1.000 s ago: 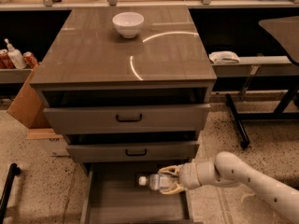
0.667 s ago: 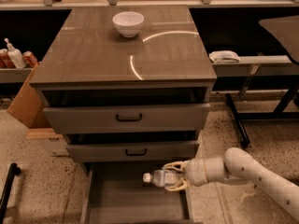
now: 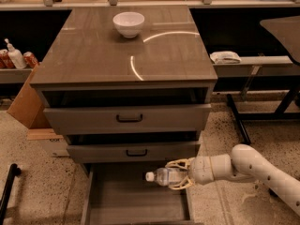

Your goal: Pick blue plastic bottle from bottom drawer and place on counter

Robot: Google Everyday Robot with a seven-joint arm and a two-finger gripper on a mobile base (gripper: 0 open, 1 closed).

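The blue plastic bottle (image 3: 165,176) lies sideways in my gripper (image 3: 178,175), white cap pointing left. The gripper is shut on the bottle's body and holds it a little above the floor of the open bottom drawer (image 3: 136,205), near its right wall. My white arm reaches in from the lower right. The counter (image 3: 93,55) is the glossy grey-brown cabinet top above, with curved light reflections.
A white bowl (image 3: 128,24) stands at the back of the counter. Two drawer fronts with black handles (image 3: 129,119) jut out just above the bottle. A cardboard box (image 3: 26,102) sits left of the cabinet, a shelf with a white cloth (image 3: 225,57) to the right.
The gripper has lifted the bottle slightly up and to the right, away from the drawer floor. Nothing else has moved.
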